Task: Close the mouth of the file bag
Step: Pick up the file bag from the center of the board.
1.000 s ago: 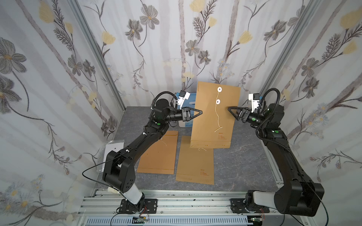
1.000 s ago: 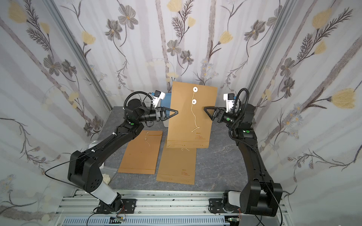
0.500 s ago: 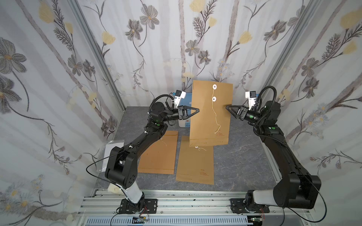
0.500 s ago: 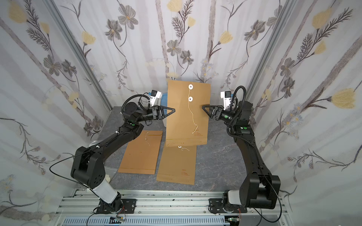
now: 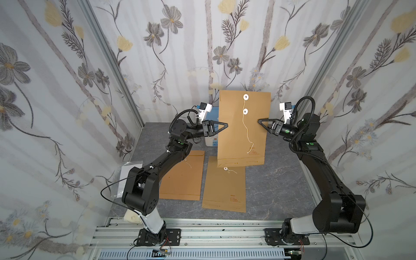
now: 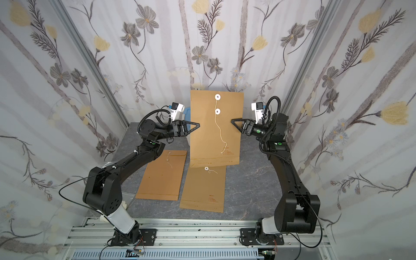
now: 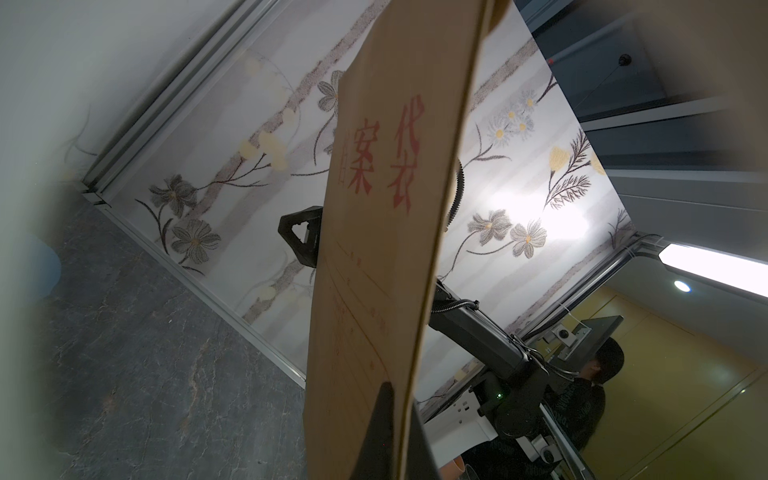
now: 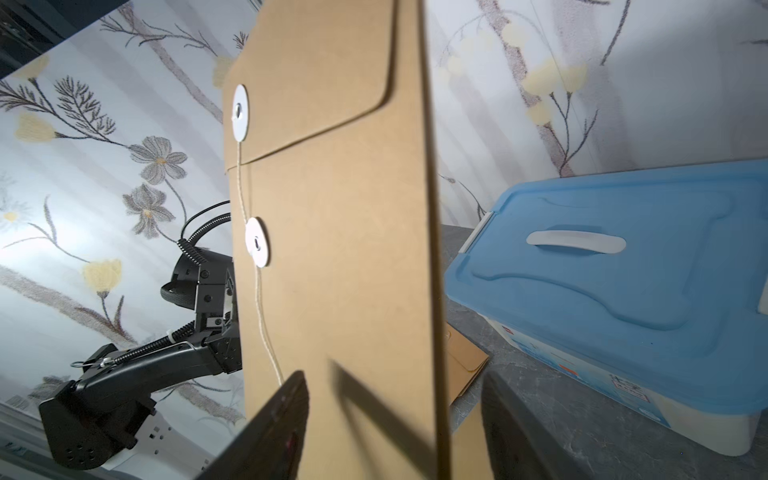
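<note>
The brown file bag [image 5: 243, 130] [image 6: 213, 135] stands upright above the table, flap at the top. In the right wrist view the flap [image 8: 316, 75] lies folded down, and a loose string [image 8: 262, 316] hangs from the upper white disc [image 8: 240, 112] past the lower one [image 8: 257, 242]. My left gripper [image 5: 226, 124] [image 7: 399, 390] is shut on the bag's left edge. My right gripper [image 5: 260, 121] [image 8: 395, 374] is open; its fingers [image 8: 286, 411] straddle the bag's right edge with a gap on each side.
Two more brown envelopes [image 5: 183, 175] [image 5: 225, 186] lie flat on the grey table under the held bag. A box with a blue lid [image 8: 623, 291] [image 5: 212, 117] stands at the back behind the bag. A white sheet [image 5: 130, 173] lies at the table's left edge.
The bag and both arms have shifted a little to the left. My right gripper's jaws have narrowed around the bag's right edge. The left grip is unchanged.
</note>
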You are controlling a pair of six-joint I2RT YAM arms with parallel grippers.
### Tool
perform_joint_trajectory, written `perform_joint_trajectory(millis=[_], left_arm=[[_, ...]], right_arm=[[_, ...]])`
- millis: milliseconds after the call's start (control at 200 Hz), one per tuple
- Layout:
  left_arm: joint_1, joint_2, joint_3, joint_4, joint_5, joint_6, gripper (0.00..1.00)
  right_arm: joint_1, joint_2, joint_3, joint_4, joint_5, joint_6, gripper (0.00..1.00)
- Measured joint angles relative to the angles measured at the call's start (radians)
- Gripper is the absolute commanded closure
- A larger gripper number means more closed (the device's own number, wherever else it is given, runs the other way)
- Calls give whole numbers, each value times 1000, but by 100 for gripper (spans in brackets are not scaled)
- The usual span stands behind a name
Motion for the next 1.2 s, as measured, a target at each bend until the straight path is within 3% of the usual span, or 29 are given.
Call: perform_joint_trajectory(millis=[180,340,570,639,714,754,899,1199], left_arm=[[5,18,0,3,-1,-7,100],[9,19,0,2,0,-6,100],[11,-13,-10,-121,-12,82,100],[13,-39,-10,-217,-21,153,84],[13,-66,-10,-330,-40,249,55],[13,-78,-10,-380,-53,285,49],[13,-80,-8,-459,-87,368,39],[13,17,57,-405,-90,363,38]], right_arm=[[3,-8,0,-4,-22,6,62],[2,-21,-8,-8,-23,-1,86],[0,-40,-11,-34,-34,-12,100],[1,-51,-15,-54,-35,-19,100],[1,-62,-17,-64,-36,-21,100],[1,-68,-17,-69,-36,-22,100],[5,-93,-16,-90,-32,-22,100],[30,-125,-24,-75,-34,18,100]])
